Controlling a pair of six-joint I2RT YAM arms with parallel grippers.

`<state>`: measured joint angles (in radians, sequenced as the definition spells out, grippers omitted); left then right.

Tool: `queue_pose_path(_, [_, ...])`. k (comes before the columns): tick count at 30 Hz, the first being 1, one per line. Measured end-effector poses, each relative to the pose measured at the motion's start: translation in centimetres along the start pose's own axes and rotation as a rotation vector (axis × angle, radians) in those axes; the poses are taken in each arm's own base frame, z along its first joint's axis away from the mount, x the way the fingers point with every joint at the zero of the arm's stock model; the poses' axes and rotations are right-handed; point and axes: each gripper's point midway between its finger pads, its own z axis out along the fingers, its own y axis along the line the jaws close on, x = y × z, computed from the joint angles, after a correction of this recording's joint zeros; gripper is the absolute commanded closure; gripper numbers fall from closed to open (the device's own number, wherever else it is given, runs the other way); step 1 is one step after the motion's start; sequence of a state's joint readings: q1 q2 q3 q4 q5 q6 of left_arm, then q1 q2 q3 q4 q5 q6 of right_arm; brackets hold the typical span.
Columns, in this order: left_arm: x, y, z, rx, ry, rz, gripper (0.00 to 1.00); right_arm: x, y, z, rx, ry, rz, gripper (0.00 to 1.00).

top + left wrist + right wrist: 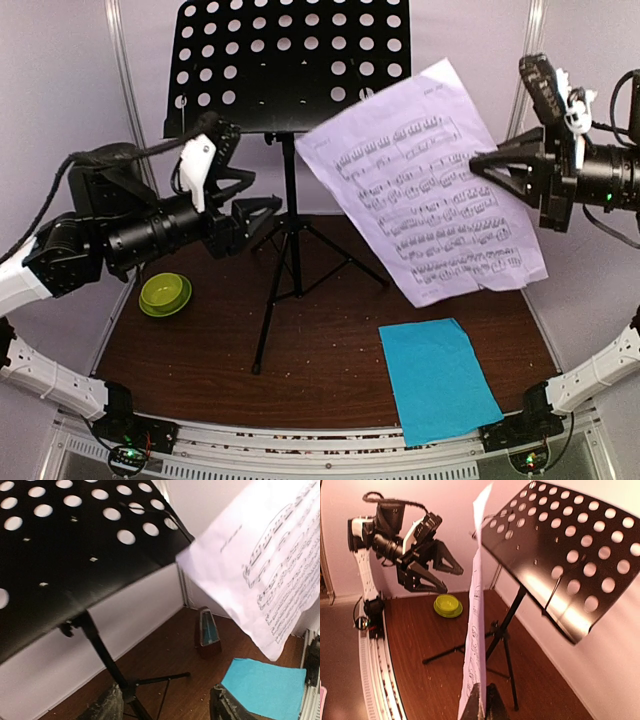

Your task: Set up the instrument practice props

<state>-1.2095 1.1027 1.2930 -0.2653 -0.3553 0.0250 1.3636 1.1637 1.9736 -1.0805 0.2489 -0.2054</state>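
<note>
The right gripper (480,162) is pressing its fingers together on the right edge of the pale lilac sheet (430,190), holding it in the air to the right of the music stand (290,60). From that pinch the paper is spreading leftward toward the stand, and in the top view its top edge is overlapping the lower right corner of the perforated desk. Whether paper and desk are touching there I cannot tell. In the right wrist view the sheet is hanging edge-on in front of the desk's face, on the arms' side of it. Its long axis is slanting, with the head of the page leaning toward the stand and the foot trailing down and away to the stand's right, so it is not lying square with the desk's lower ledge.

The desk is therefore sitting left of the claw, higher and farther back. The right arm, already carrying the page, looks best placed to bring it across.

The left gripper (262,195) is hovering spread and empty, left of the stand's post, below the desk's left corner.

The cyan sheet (438,380) is lying flat in front and to the right of the stand's feet, and the metronome (207,635) is standing behind it, right of the stand.
</note>
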Motion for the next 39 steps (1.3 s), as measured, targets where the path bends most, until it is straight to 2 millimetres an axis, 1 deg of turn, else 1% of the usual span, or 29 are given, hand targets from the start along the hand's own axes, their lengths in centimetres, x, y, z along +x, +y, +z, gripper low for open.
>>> queue_pose_path(2, [-1.6,1.6,-1.0,-0.061,-0.022,-0.015,0.4,-2.7,-0.4,0.4,0.018,-0.078,0.003,1.0])
queue_pose_path(5, [-4.6,4.5,-2.5,-0.166,-0.061,-0.048,0.41,-6.2,-1.0,1.5,0.039,-0.172,0.021,1.0])
queue_pose_path(6, [-5.3,5.4,-3.0,-0.193,-0.07,-0.061,0.42,-7.4,-1.0,2.2,0.038,-0.205,0.029,1.0])
queue_pose_path(8, [-6.5,7.3,-3.9,-0.254,-0.09,-0.097,0.44,-9.1,-1.2,3.4,0.041,-0.256,0.047,1.0])
queue_pose_path(10, [-7.0,9.0,-4.8,-0.311,-0.102,-0.132,0.45,-11.1,-1.6,4.4,0.042,-0.32,0.077,1.0])
queue_pose_path(12, [-7.2,10.6,-5.7,-0.365,-0.111,-0.166,0.45,-13.0,-2.2,4.8,0.044,-0.388,0.102,1.0])
queue_pose_path(14, [-7.4,12.0,-6.4,-0.41,-0.111,-0.188,0.45,-15.0,-2.7,4.8,0.04,-0.469,0.134,1.0])
queue_pose_path(17, [-7.9,13.7,-7.3,-0.466,-0.109,-0.208,0.45,-18.0,-3.7,4.2,0.039,-0.595,0.173,1.0])
queue_pose_path(20, [-8.3,15.2,-7.9,-0.513,-0.112,-0.22,0.45,-20.0,-4.8,3.9,0.047,-0.688,0.213,1.0])
queue_pose_path(22, [-8.4,16.5,-8.1,-0.549,-0.111,-0.226,0.45,-21.0,-6.0,4.0,0.069,-0.744,0.249,1.0])
queue_pose_path(24, [-8.4,17.3,-8.1,-0.571,-0.109,-0.228,0.46,-21.3,-7.2,4.6,0.095,-0.776,0.273,1.0])
queue_pose_path(27, [-8.3,18.3,-7.4,-0.583,-0.103,-0.226,0.46,-21.6,-8.7,6.0,0.117,-0.814,0.317,1.0])
queue_pose_path(29, [-8.4,18.5,-6.6,-0.573,-0.097,-0.221,0.46,-21.6,-9.4,7.5,0.124,-0.832,0.339,1.0])
queue_pose_path(32, [-8.6,18.4,-5.1,-0.543,-0.091,-0.214,0.47,-21.4,-9.8,9.7,0.127,-0.835,0.356,1.0])
queue_pose_path(35, [-8.5,18.2,-3.7,-0.512,-0.08,-0.209,0.49,-20.7,-9.9,11.9,0.135,-0.816,0.357,1.0])
queue_pose_path(37, [-8.3,18.2,-2.8,-0.501,-0.07,-0.206,0.51,-20.3,-10.1,12.8,0.146,-0.806,0.357,1.0])
queue_pose_path(39, [-8.2,18.4,-2.2,-0.499,-0.063,-0.204,0.53,-20.2,-10.4,13.2,0.16,-0.802,0.358,1.0])
